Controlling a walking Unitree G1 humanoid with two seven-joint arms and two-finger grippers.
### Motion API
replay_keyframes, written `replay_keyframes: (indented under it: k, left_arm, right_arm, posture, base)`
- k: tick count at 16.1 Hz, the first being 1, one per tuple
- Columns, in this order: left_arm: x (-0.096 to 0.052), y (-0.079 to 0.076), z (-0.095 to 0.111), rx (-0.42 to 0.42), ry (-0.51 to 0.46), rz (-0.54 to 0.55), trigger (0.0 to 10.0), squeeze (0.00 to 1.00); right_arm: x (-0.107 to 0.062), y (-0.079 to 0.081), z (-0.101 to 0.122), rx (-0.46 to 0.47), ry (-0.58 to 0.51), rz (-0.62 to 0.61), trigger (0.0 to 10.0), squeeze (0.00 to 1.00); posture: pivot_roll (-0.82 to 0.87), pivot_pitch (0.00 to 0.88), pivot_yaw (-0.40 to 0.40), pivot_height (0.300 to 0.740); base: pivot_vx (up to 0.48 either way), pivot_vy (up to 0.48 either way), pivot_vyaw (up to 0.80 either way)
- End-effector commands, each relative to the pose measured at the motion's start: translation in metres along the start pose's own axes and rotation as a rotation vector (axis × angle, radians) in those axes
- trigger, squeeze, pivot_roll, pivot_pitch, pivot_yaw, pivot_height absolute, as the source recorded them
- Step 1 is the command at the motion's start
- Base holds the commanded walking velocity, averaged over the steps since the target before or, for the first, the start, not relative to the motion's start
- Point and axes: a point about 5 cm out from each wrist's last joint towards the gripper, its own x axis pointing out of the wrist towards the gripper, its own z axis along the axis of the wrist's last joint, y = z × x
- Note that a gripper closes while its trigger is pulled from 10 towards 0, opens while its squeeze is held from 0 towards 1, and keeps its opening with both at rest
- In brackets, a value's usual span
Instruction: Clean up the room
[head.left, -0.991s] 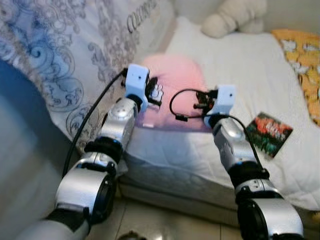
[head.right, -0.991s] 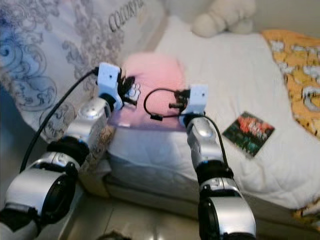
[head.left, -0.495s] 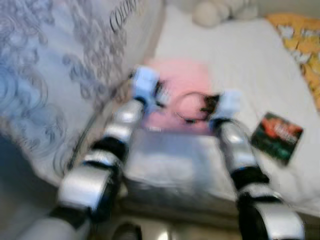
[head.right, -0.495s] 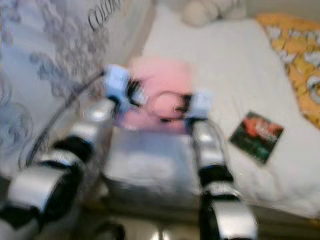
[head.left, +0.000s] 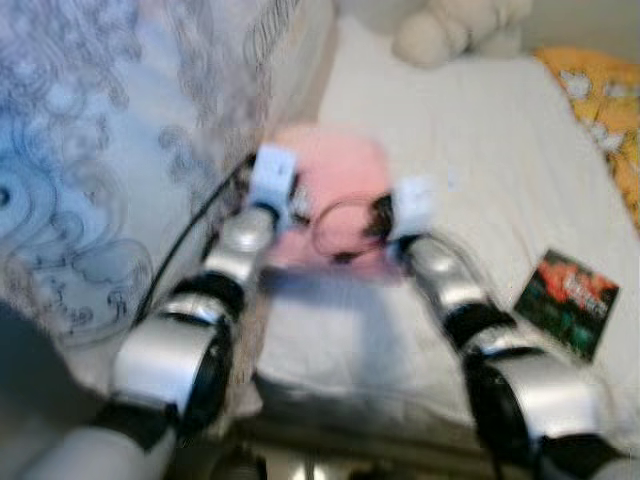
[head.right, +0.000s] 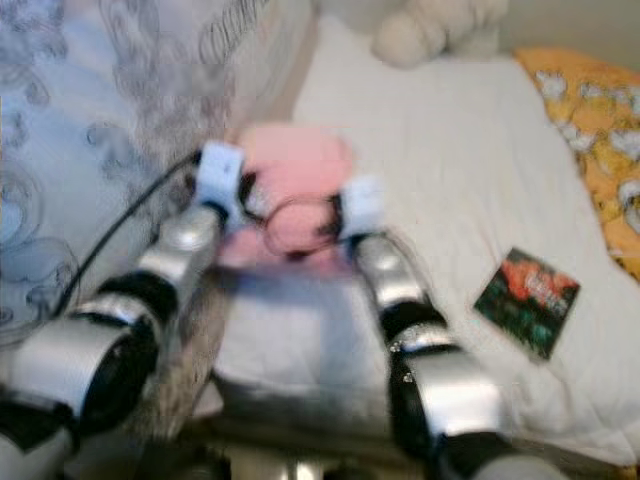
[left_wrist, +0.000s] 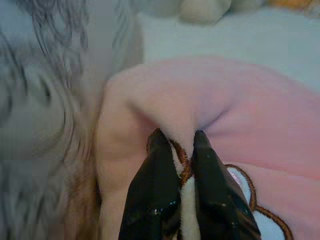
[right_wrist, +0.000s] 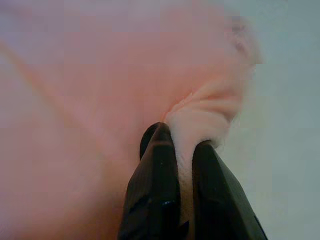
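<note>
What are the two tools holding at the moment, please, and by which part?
Both hold the pink cushion lying on the bed. The left tool pinches a fold at its brown-stitched embroidery; the right tool pinches a bunched fold at its edge.

My left pincer (left_wrist: 177, 145) and right pincer (right_wrist: 177, 137) each pinch a fold of the cushion (head.left: 335, 165), which lies on the bed (head.left: 480, 130) straight ahead of me. A patterned duvet (head.left: 100, 150) is heaped to its left. A stuffed toy (head.left: 450, 28) sits behind it, at the bed's far end. A booklet (head.left: 570, 300) lies on the bed, right of my right arm.
</note>
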Motion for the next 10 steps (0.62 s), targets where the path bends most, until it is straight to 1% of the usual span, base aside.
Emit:
replay_keyframes:
  k: [1, 2, 3, 4, 6, 7, 8, 10]
  left_arm:
    - [-0.001, -0.005, -0.003, 0.027, -0.005, 0.005, 10.0, 0.0]
    - [-0.002, 0.002, -0.006, 0.011, 0.008, 0.031, 10.0, 0.0]
    - [-0.002, 0.004, -0.007, -0.016, 0.012, 0.042, 10.0, 0.0]
    - [-0.003, 0.005, -0.009, -0.033, 0.017, 0.052, 10.0, 0.0]
    - [-0.004, 0.001, -0.014, -0.019, 0.033, 0.037, 10.0, 0.0]
    - [-0.004, -0.002, -0.013, -0.022, 0.035, 0.03, 10.0, 0.1]
    - [-0.003, -0.004, -0.013, -0.027, 0.036, 0.027, 10.0, 1.0]
    - [-0.003, -0.005, -0.011, -0.02, 0.025, 0.025, 10.0, 1.0]
  right_arm:
    - [-0.005, -0.014, -0.012, 0.013, 0.031, -0.058, 10.0, 0.0]
    - [-0.004, -0.005, -0.016, -0.001, 0.044, -0.042, 10.0, 0.0]
    - [-0.004, -0.002, -0.018, -0.014, 0.048, -0.035, 10.0, 0.0]
    - [-0.004, -0.002, -0.02, -0.006, 0.06, -0.049, 10.0, 0.0]
    - [-0.005, -0.003, -0.023, -0.006, 0.075, -0.063, 10.0, 0.0]
    - [-0.006, -0.004, -0.026, 0.028, 0.086, -0.069, 10.0, 0.27]
    - [-0.006, -0.005, -0.028, 0.056, 0.094, -0.077, 10.0, 1.0]
    - [-0.007, -0.004, -0.031, 0.072, 0.097, -0.074, 10.0, 1.0]
  posture:
    - [0.02, 0.211, -0.116, 0.74]
    - [0.02, 0.225, -0.114, 0.74]
    - [0.02, 0.225, -0.114, 0.74]
    - [0.03, 0.223, -0.12, 0.74]
    - [0.02, 0.215, -0.118, 0.74]
    - [0.02, 0.208, -0.118, 0.74]
    - [0.03, 0.198, -0.117, 0.74]
    - [0.04, 0.177, -0.11, 0.74]
  base:
    - [0.0, 0.0, 0.0]
    - [0.0, 0.0, 0.0]
    - [0.0, 0.0, 0.0]
    - [0.0, 0.0, 0.0]
    - [0.0, 0.0, 0.0]
    - [0.0, 0.0, 0.0]
    - [0.0, 0.0, 0.0]
    - [0.0, 0.0, 0.0]
